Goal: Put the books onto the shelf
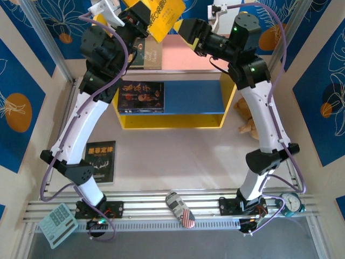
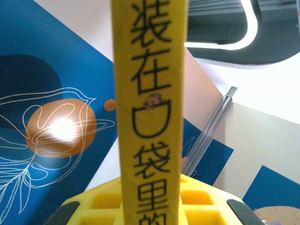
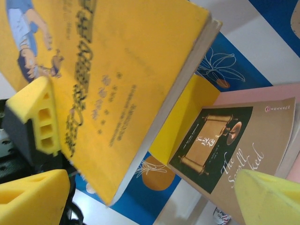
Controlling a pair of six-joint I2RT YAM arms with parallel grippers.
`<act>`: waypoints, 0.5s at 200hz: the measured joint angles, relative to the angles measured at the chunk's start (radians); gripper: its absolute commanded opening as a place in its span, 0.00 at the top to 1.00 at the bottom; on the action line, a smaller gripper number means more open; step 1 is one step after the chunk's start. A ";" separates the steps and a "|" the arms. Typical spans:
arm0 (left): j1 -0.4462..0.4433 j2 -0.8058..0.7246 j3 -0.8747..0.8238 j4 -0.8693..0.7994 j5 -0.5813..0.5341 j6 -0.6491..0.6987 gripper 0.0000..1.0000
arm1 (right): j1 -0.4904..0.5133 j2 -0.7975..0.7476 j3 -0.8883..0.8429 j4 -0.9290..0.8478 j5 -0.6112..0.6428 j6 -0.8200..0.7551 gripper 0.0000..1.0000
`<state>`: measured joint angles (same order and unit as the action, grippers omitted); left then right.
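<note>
Top view: yellow book (image 1: 166, 19) is held tilted by left gripper (image 1: 144, 20), above the left end of the shelf (image 1: 172, 121). Right gripper (image 1: 187, 32) is seen just right of that book, over the shelf's pink board (image 1: 188, 56), jaws spread. Brown book (image 1: 146, 53) is laid flat at the pink board's left end. Dark book (image 1: 141, 97) is laid flat at the left end of the shelf's blue board (image 1: 194, 97). Black book (image 1: 101, 161) is seen flat on the table (image 1: 178, 156), in front of the shelf and off to its left. Toy (image 1: 247, 116) is seen just beside the shelf's right panel.

Left wrist: yellow book (image 2: 150, 117) is seen spine-on and upright, clamped between the pads (image 2: 96, 201). Left gripper (image 2: 151, 208) is closed on it.

Right wrist: right gripper (image 3: 150, 197) is open, its pads (image 3: 33, 197) set wide apart with nothing pinched. Yellow book (image 3: 122, 79) is seen above them, with a pad of the left gripper (image 3: 40, 117) on its cover. Behind it, brown book (image 3: 229, 145) is seen on the pink board (image 3: 262, 93), next to the shelf's yellow side panel (image 3: 187, 117).
</note>
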<state>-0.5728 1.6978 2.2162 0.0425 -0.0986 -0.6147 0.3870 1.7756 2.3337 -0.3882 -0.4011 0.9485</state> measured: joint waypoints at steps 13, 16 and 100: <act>0.000 0.000 -0.021 0.036 -0.001 -0.016 1.00 | 0.003 0.042 0.042 0.009 -0.001 0.019 0.10; 0.000 -0.001 -0.026 0.044 -0.001 -0.018 1.00 | 0.005 0.050 0.049 0.011 -0.002 0.024 0.10; 0.000 -0.001 -0.154 0.198 -0.023 -0.093 1.00 | 0.049 0.139 0.116 0.146 -0.010 0.134 0.52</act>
<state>-0.5728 1.6970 2.0617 0.2405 -0.1219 -0.7082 0.4362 1.9144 2.4496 -0.2420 -0.4107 1.0828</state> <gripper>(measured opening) 0.164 0.568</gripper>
